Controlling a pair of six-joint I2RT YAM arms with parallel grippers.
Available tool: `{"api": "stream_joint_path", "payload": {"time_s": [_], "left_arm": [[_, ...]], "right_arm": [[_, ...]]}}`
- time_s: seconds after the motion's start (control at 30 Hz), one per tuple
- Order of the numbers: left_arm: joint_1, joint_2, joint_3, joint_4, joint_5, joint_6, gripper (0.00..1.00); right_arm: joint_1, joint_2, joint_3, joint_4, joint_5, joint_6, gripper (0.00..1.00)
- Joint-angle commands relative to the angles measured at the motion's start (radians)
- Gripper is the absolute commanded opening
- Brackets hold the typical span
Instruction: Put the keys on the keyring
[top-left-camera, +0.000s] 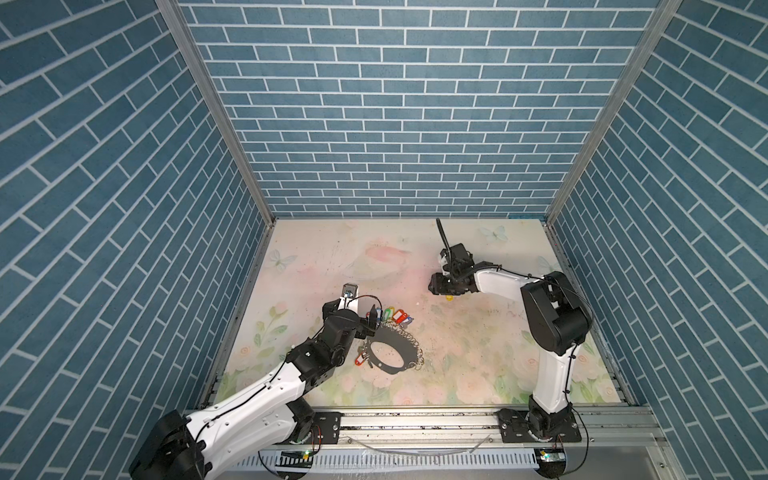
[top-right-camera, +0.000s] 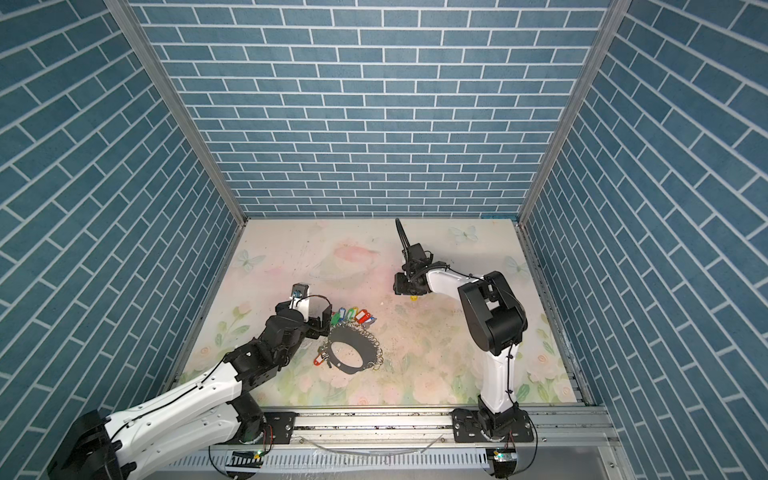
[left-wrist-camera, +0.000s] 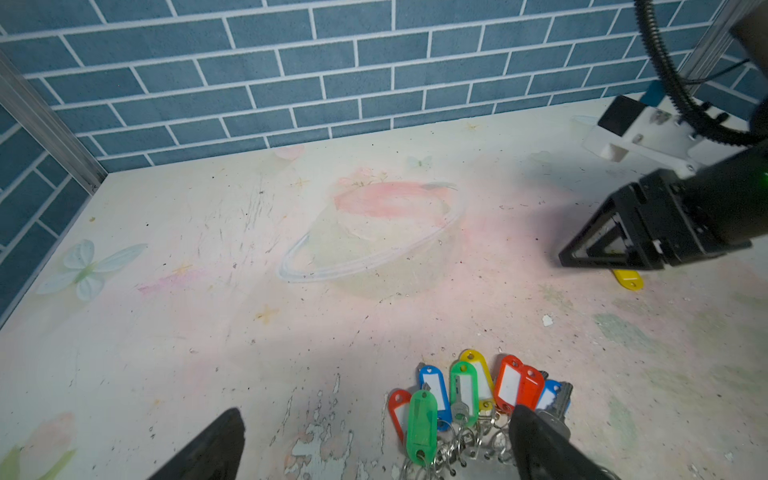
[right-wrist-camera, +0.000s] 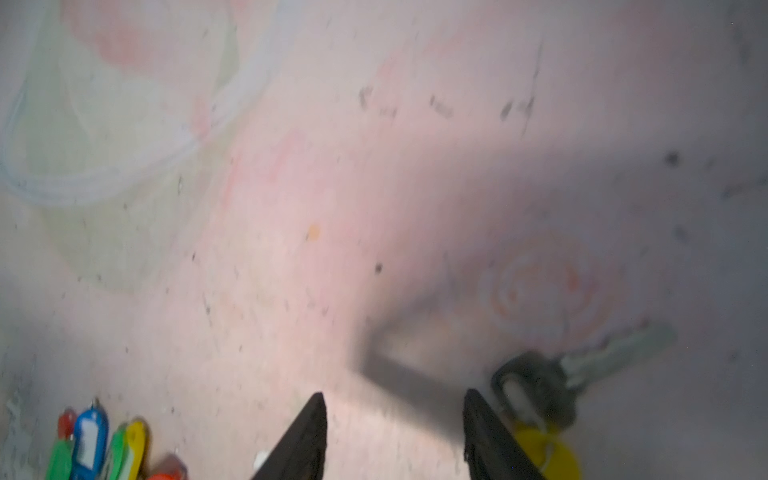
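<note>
Right fingers (right-wrist-camera: 301, 444) stand apart, the keys (right-wrist-camera: 540, 390) lying just outside them.

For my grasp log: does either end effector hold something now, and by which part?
Nothing is held. The right end effector is open; the yellow-tagged key lies beside its jaws, not between them. The left end effector is open and empty.

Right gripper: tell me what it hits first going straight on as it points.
Probably the bare tabletop: the yellow-tagged key lies just outside the gap of the right gripper, though depth is unclear.
</note>
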Motion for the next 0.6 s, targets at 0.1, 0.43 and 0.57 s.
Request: {"api": "stream_joint_path", "payload": {"time_s": [0.1, 0.43, 0.57], "left_arm": [[0.007, 0.033, 0.021, -0.097, 0.029, -0.056, 1.00], [0.009, 0.112, 0.082, -0.116, 0.081, -0.105, 1.00], [0.009, 0.098, 0.064, -0.126, 0.081, -0.128, 1.00]], "right_arm": [[0.061, -0.137, -0.225, -0.074, 0.031, 0.088, 0.52], [-0.018, -0.099, 0.044, -0.191, 0.142, -0.059, 0.63], [-0.061, -0.036, 0.136, -0.199, 0.086, -0.094, 0.64]]}}
